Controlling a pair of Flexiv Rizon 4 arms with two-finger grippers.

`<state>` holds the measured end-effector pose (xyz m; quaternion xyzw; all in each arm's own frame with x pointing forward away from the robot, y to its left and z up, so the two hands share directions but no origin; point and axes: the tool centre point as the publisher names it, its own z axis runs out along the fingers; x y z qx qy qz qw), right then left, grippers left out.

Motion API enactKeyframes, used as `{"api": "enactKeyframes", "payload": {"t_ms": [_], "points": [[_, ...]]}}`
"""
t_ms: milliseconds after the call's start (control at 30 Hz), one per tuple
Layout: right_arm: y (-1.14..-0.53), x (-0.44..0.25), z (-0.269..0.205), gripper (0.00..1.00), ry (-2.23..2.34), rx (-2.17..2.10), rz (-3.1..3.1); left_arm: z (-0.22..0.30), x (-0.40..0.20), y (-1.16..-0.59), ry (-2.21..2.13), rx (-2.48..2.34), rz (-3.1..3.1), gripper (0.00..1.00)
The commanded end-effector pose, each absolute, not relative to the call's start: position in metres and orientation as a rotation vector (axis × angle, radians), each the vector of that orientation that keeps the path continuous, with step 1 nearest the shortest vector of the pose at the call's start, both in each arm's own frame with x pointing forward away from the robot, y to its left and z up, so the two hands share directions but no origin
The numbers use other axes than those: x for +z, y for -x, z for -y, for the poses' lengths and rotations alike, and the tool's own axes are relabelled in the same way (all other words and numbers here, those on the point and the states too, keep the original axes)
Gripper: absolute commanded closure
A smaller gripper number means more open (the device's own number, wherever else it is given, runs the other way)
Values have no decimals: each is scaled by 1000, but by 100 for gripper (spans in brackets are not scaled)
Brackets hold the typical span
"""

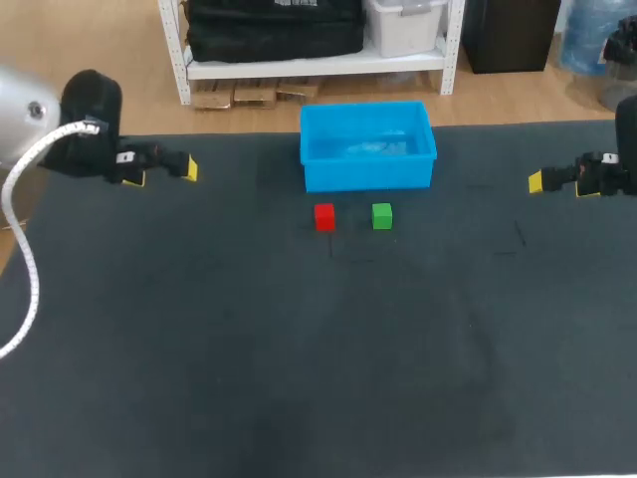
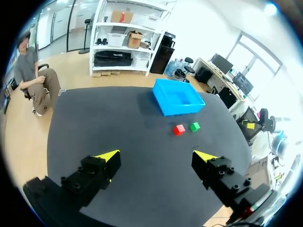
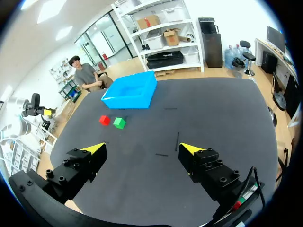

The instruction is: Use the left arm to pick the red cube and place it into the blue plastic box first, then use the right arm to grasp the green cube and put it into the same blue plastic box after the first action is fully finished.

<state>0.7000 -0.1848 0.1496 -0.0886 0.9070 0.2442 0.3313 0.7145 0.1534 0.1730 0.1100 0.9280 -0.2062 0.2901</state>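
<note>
- The red cube (image 1: 324, 216) is lying on the bench (image 1: 199, 349), just in front of the blue plastic box (image 1: 368, 179); the green cube (image 1: 382, 215) is sitting near it, not touching.
- The left gripper (image 2: 156, 156) is being held well apart from both cubes, fingers spread wide and empty; the right gripper (image 3: 142, 148) likewise.
- The red cube is being judged light, rigid and flat-sided; it is best being gripped across two opposite faces, the fingers being kept off the green cube.

Left gripper (image 2: 157, 156) and right gripper (image 3: 142, 149) hover wide open, well apart.
</note>
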Motion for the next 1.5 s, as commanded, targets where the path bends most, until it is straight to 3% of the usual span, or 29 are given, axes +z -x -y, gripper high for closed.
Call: {"api": "enactKeyframes", "payload": {"t_ms": [33, 1500], "points": [[-700, 150, 185, 0, 231, 636, -2372, -140, 176, -723, -290, -482, -2514, 0], [-700, 150, 185, 0, 231, 636, -2372, -34, 151, -762, -144, -242, -2718, 0]]}}
